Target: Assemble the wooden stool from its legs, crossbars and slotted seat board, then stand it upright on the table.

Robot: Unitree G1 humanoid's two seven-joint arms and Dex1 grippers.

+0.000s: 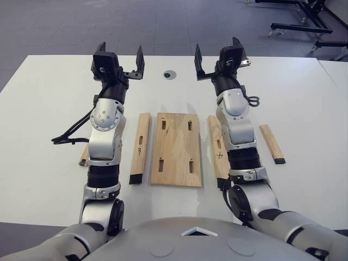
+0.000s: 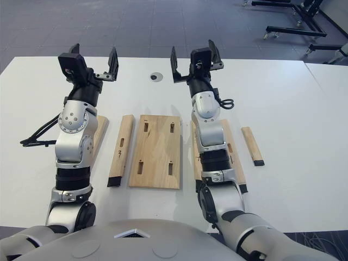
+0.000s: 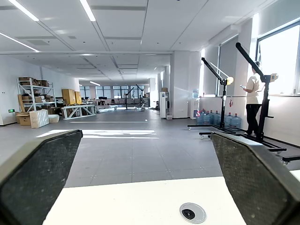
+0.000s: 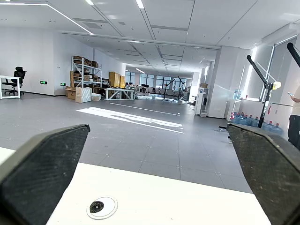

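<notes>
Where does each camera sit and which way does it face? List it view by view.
Left eye view: on the head, looking forward and down at the table; both arms, left claw, right claw, slotted seat board between the arms.
Right eye view: its stereo twin, same scene.
Left wrist view: on the left wrist, looking level across the table's far edge into the room, between its claw's open fingers.
Right wrist view: likewise from the right wrist.
Shared: all four show the cable grommet.

White table (image 1: 304,109), seat board (image 1: 176,149), perhaps six wooden pieces (image 1: 140,147)
</notes>
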